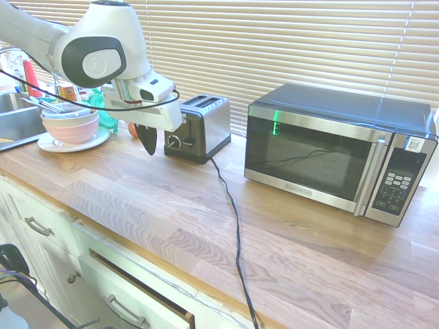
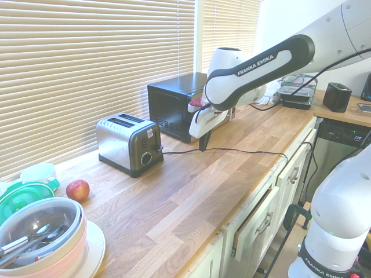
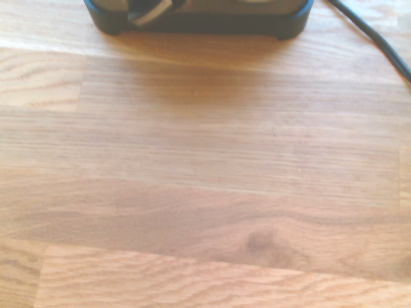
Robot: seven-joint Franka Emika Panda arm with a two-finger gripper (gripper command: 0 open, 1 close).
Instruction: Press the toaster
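— Steel sides and a black end panel: we see the toaster (image 1: pixel 199 127) standing on the wooden desk (image 1: pixel 288 233), close to the window blinds (image 1: pixel 274 41), its dial and lever facing out toward the desk's front edge.

— And the claw (image 1: pixel 149 142)?

— We see it hanging above the desk in front of that black end panel, pointing steeply down, its dark fingers pressed together with nothing between them. It is near the toaster but apart from it.

— What lies around?

— We find the microwave (image 1: pixel 336 154) further along the desk, and the toaster's black cord (image 1: pixel 233 219) trailing across the wood. On the other side we see an apple (image 2: pixel 77 190), stacked bowls (image 2: pixel 43 234) on a plate, and a sink (image 1: pixel 14 120). The wrist view gives us only bare wood, the toaster's lower edge and its black cord.
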